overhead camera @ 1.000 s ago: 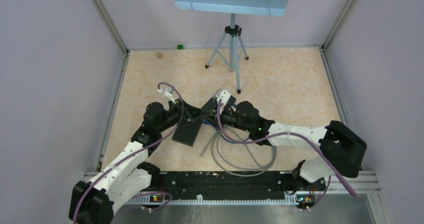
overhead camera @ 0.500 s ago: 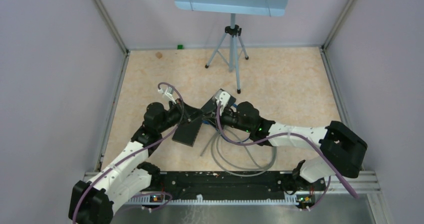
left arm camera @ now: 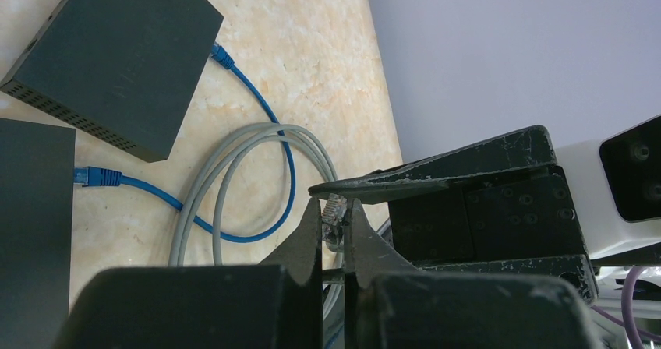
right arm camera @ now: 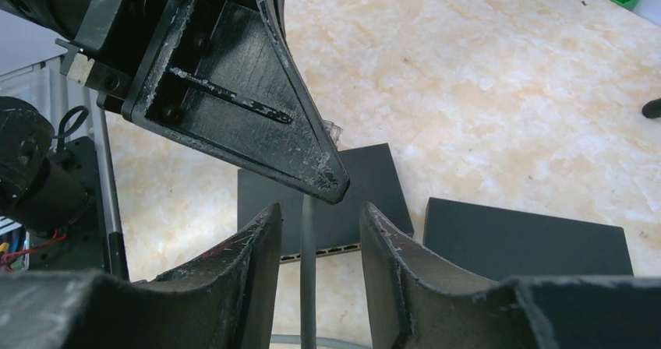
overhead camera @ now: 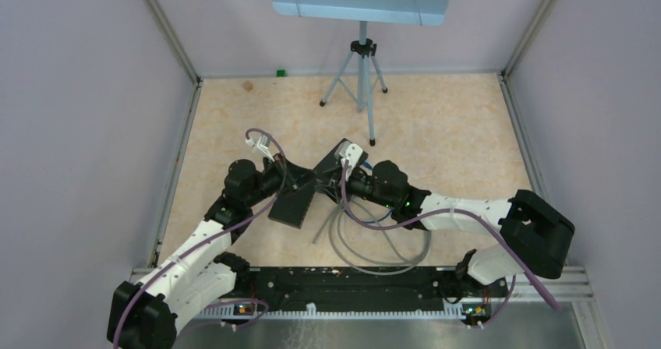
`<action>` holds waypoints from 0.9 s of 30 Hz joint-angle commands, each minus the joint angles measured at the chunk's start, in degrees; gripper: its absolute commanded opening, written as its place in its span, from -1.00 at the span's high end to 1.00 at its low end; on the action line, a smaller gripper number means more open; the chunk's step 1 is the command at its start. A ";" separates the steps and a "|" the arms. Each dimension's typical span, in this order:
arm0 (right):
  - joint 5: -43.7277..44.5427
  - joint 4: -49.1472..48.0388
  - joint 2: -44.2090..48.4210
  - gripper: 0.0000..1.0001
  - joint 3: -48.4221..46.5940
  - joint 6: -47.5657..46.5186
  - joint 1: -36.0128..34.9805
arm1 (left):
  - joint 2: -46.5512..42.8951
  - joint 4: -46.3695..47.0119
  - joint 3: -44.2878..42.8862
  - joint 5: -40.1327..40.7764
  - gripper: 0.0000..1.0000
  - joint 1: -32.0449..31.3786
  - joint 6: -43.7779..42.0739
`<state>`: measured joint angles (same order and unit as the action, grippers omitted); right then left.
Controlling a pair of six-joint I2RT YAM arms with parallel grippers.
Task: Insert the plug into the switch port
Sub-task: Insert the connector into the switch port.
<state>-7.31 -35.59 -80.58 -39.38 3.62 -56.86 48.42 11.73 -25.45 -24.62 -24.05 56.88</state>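
Two switches (left arm camera: 117, 53), one plug (left arm camera: 335, 211)

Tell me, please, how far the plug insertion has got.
Done: the left gripper is shut on the plug at the end of the grey cable. In hand: the right gripper stands open around that cable. Left: the plug is not yet in a port of either switch.

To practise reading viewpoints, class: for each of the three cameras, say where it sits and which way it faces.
Top: above and behind, looking down on the table; the left arm and right arm show.
Left wrist: on the left arm, looking along its shut jaws pinching the plug.
Right wrist: on the right arm, looking between its open jaws at the grey cable.
Shared: both wrist views show the two switches.
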 commanded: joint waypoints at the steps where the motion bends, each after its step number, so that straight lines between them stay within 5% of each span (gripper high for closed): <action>1: 1.19 -4.73 1.73 0.22 -0.54 0.30 0.17 | 0.01 0.63 -0.56 -0.15 1.00 -0.02 -0.90; 21: -0.51 -3.79 -1.14 0.45 -2.54 1.48 0.17 | 0.33 1.31 -0.56 -0.78 1.00 -0.03 -0.63; 25: 0.16 -3.88 -1.15 0.67 -2.68 1.75 0.17 | 0.44 1.45 -0.49 -0.86 1.00 -0.03 -0.47; 27: 1.40 -3.96 -0.91 0.98 -2.56 1.91 0.17 | 0.41 1.38 -0.39 -0.87 1.00 -0.03 -0.46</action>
<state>-7.09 -37.12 -81.30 -39.44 4.89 -56.86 48.66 11.75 -25.45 -24.82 -24.03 56.93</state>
